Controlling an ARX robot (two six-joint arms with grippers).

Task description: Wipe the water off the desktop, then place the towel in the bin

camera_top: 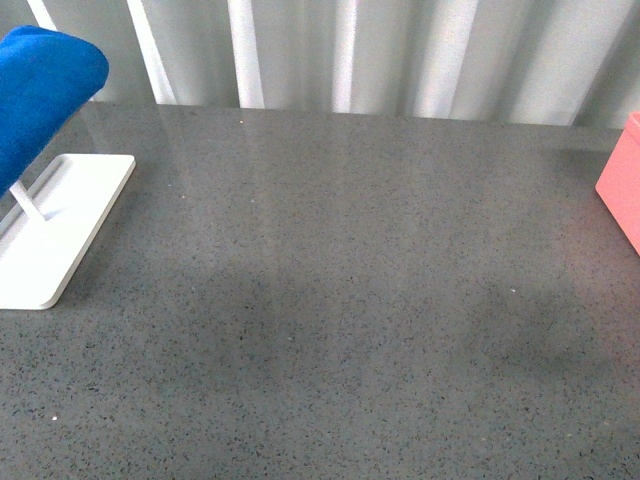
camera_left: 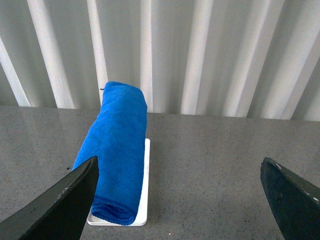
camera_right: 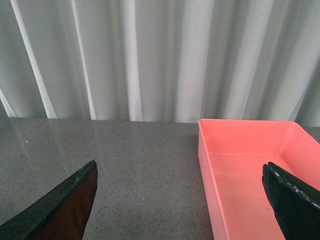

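The blue towel (camera_top: pixel 40 95) hangs folded over a rack at the far left of the speckled grey desktop (camera_top: pixel 330 300); in the left wrist view the towel (camera_left: pixel 115 150) drapes down onto the rack's white base (camera_left: pixel 145 200). My left gripper (camera_left: pixel 180 200) stands open, short of the towel and apart from it, with bare desktop between its jaws. The salmon-pink bin (camera_top: pixel 622 185) shows as a corner at the right edge. My right gripper (camera_right: pixel 180 200) is open near the bin (camera_right: pixel 250 170), which holds nothing visible. I cannot make out any water on the desktop.
The rack's white tray base (camera_top: pixel 55 230) with a thin white rod (camera_top: pixel 28 205) sits at the left edge. A ribbed pale wall (camera_top: pixel 380 55) runs behind the desktop. Neither arm appears in the front view.
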